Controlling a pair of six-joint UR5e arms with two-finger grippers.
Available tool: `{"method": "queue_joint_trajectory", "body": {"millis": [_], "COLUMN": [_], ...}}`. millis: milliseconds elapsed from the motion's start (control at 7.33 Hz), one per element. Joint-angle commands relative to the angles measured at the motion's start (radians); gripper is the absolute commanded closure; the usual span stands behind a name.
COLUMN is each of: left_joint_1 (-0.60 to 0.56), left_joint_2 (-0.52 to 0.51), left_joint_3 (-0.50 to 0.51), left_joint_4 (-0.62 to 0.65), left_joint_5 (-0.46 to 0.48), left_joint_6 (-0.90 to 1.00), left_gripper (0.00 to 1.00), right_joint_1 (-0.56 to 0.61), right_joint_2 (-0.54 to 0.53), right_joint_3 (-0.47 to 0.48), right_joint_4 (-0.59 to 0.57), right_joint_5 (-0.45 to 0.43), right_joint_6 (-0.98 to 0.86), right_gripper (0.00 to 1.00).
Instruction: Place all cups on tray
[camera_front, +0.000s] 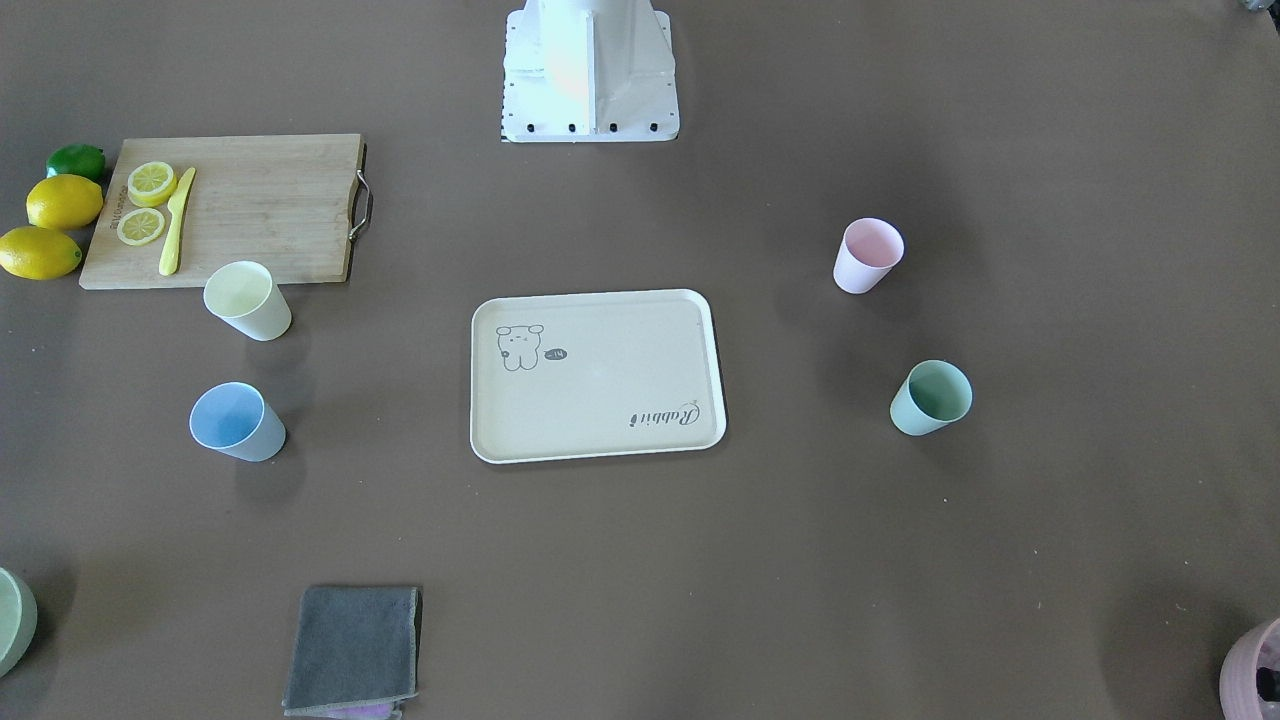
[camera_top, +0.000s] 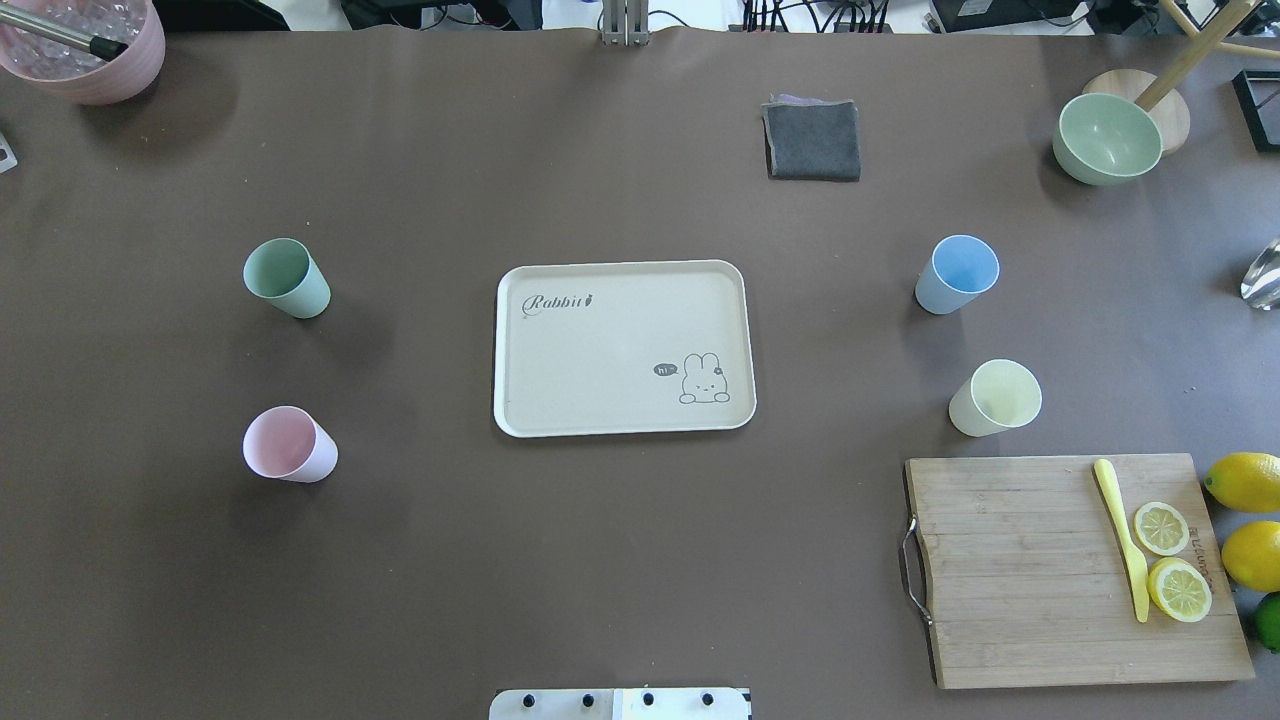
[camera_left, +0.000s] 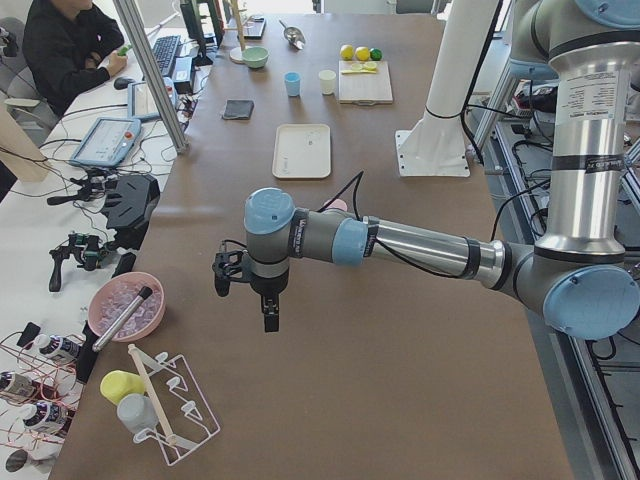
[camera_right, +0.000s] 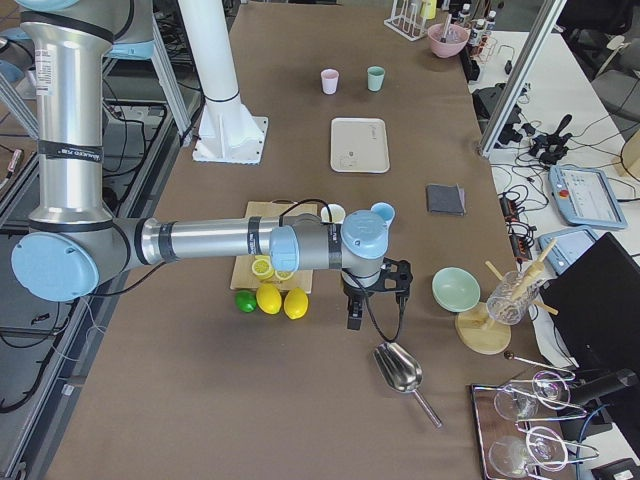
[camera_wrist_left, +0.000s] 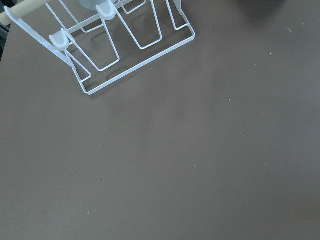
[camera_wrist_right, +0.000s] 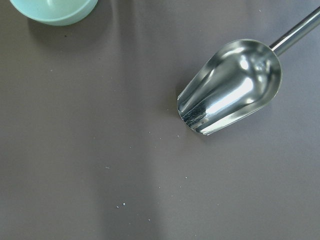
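Cups (camera_top: 287, 278) upright on table (camera_top: 620, 560), pairs flanking tray (camera_top: 610, 345)

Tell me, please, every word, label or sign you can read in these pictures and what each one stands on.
"Rabbit": script print on the tray.
"hi": in the small dark speech bubble beside the rabbit drawing on the tray.
Cutting board: a mark along its edge by the lemon slices, too small to read.
Printed bands on the left arm and right arm: too blurred to read.
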Motion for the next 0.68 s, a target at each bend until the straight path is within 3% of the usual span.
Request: {"method": "queue_joint_trajectory", "body": {"millis": [0,545], "left_joint_1": [0.000,0.000], "left_joint_2": [0.000,-0.006], "left_joint_3": [0.001,-0.010], "left_joint_4": [0.000,0.000], "left_joint_5": [0.000,0.000], "left_joint_6": [0.000,-0.002], "left_gripper": [0.02,0.03], "right_joint_1": [0.001,0.001], "right_joint_2": [0.000,-0.005], "right_joint_3": [0.008,0.019], "right_joint_4": [0.000,-0.001], "right_joint_5": [0.000,0.002], "right_joint_6": [-0.001,0.001], "right_gripper": [0.00,0.00]}}
